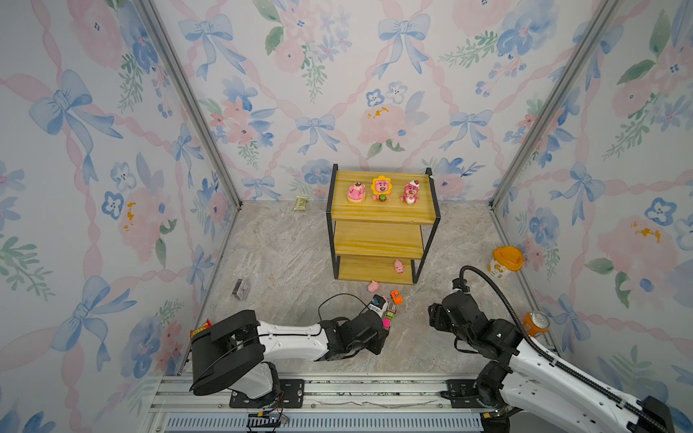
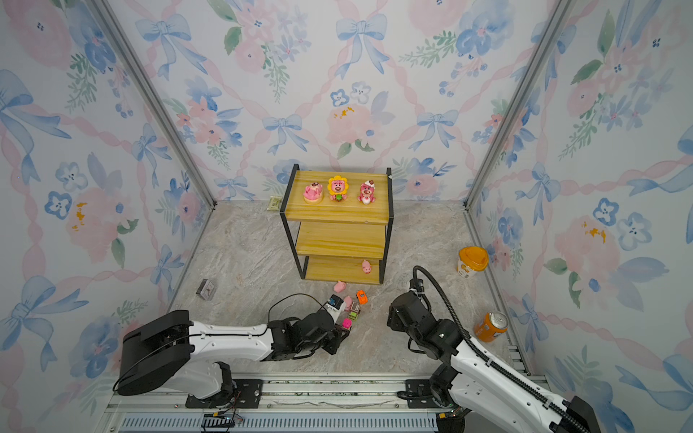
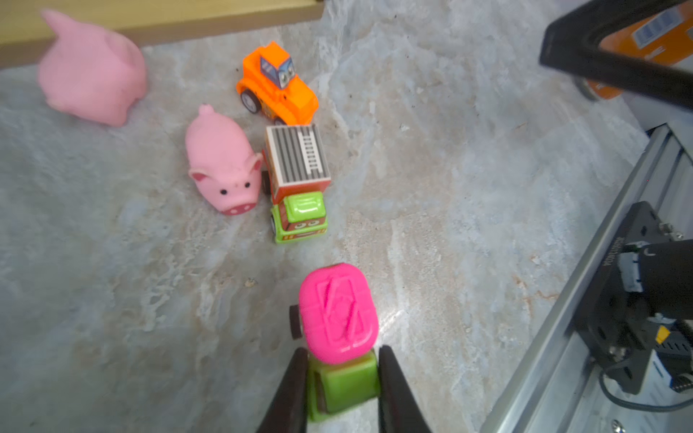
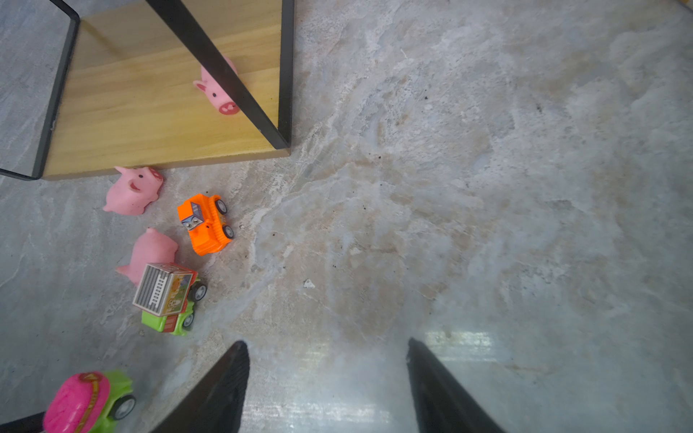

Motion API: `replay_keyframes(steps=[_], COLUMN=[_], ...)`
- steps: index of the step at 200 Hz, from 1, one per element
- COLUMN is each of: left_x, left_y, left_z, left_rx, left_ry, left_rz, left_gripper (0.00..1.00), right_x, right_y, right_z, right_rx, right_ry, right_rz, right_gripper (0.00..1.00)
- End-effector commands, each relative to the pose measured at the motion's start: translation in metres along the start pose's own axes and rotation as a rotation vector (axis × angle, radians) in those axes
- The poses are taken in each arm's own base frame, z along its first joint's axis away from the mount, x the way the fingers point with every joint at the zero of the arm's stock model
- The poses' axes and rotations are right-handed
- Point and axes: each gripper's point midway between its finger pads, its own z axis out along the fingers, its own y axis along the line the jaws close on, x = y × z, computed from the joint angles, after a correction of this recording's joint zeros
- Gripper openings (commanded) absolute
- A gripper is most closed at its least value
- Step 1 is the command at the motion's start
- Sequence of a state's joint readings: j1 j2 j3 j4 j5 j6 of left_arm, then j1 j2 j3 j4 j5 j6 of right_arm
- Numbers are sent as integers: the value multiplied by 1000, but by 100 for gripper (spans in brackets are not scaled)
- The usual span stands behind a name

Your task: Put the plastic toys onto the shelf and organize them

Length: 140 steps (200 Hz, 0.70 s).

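The shelf [image 1: 378, 240] stands at the back with three pink bears [image 1: 381, 188] on its top board and one pig [image 1: 398, 266] on the bottom board. On the floor in front lie two pigs [image 3: 225, 168] [image 3: 92, 71], an orange car [image 3: 279, 84] and a red-green truck [image 3: 298, 183]. My left gripper [image 3: 342, 350] is shut on the green cab of the pink-green car [image 3: 337, 311], just in front of the truck. To the right of the toys, my right gripper [image 4: 326, 343] hangs open over bare floor with nothing between its fingers.
A yellow-lidded cup [image 1: 506, 261] and an orange can [image 1: 537, 322] stand by the right wall. A red packet [image 1: 200, 328] and a small grey box [image 1: 242, 289] lie at the left. A pale wrapped packet [image 1: 301, 203] lies at the back wall.
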<state>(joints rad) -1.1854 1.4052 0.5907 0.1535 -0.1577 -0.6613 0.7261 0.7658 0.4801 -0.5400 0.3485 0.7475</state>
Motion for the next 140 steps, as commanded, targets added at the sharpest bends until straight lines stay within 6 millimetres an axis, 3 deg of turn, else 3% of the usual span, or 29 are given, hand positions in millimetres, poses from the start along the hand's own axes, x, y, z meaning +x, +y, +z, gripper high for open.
replay_keyframes(steps=[1,34,64,101,107,140], left_x=[-23,-76,-109,-137,-153,-175], left_y=[3,13,35,42,34,18], left_z=[-23,-67,-91,-95,-100,-85], left_rx=[-29,-88,-131,-169,-157,-135], left_ry=[-90,-276,-357,-388,-415,-418], left_rz=[28,11,-33,11,16,46], left_gripper=[5,7,5,6,6,5], right_x=[1,-1,-1,-3,-3,-4], right_y=[-9,-10,-12,-16,-17,-21], right_z=[-2,-4,-5,-9,-10,-13], right_rx=[28,29,32,36,39,41], right_ry=[-2,-7,-10,-21,-24,-34], right_rz=[-10,-10,-9,-4,-4,6], right_gripper=[69,69,69,69,69,69])
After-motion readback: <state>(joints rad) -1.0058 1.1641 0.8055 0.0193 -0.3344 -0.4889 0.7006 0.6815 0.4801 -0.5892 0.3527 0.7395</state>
